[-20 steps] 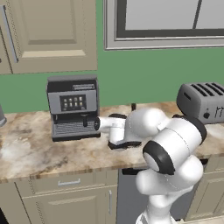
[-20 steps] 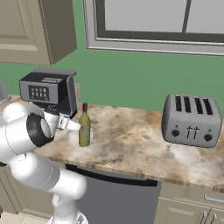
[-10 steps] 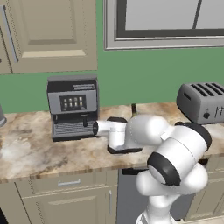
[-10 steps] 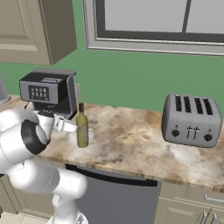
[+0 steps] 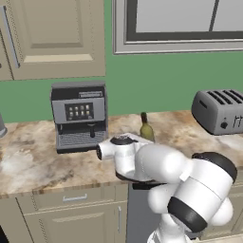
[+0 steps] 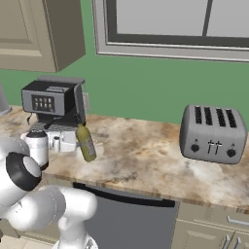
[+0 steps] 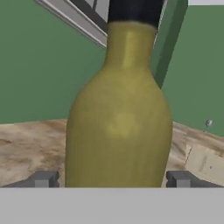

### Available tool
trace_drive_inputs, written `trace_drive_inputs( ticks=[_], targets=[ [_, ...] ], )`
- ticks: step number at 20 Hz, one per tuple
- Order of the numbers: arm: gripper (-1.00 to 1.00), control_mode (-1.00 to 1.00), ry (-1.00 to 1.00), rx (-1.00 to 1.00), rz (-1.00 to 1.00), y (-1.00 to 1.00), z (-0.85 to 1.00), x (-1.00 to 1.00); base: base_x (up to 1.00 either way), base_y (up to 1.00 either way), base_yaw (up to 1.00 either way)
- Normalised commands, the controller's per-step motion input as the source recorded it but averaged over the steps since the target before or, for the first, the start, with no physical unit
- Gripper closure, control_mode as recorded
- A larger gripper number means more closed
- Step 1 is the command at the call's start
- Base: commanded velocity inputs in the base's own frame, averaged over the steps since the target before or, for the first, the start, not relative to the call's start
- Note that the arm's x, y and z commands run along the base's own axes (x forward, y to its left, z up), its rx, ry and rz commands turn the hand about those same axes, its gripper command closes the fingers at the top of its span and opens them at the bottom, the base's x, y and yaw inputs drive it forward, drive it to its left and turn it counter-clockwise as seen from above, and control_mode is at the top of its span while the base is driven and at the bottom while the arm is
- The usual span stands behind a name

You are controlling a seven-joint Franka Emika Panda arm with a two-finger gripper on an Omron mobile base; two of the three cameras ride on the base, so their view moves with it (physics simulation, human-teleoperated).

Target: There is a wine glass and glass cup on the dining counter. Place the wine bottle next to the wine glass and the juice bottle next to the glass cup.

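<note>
The gripper [image 7: 112, 180] was wide open, one finger on each side of the wine bottle [image 7: 118, 113], not squeezing it. The green bottle [image 6: 86, 142] stood on the stone counter [image 6: 146, 160], leaning a little, at about four o'clock from the coffee machine [image 6: 51, 104]. The toaster [image 6: 211, 133] sat far off at three o'clock.

— What sort of place is this?
— A home kitchen: a beige-and-brown marbled stone countertop [image 6: 146, 160], a black-and-silver coffee machine [image 5: 79, 115], a grey four-slot toaster [image 6: 211, 134].
— Anything else?
— Cream panelled cabinets [image 5: 57, 38], green wall [image 6: 146, 92], framed window [image 5: 180, 23].
</note>
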Motion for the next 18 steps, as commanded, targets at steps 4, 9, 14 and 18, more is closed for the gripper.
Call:
trace_drive_inputs(
  ticks=[4,9,14,18],
  targets=[
    [1.00,-1.00,-0.25,0.00,0.00,0.00,0.25,-0.49,0.00,0.00,0.00],
    [1.00,-1.00,-0.25,0.00,0.00,0.00,0.27,-0.49,0.00,0.00,0.00],
    [1.00,-1.00,-0.14,0.00,0.00,0.00,0.25,-0.44,0.00,0.00,0.00],
    [1.00,-1.00,-0.03,0.00,0.00,-0.01,0.18,-0.39,0.00,0.00,0.00]
  ],
)
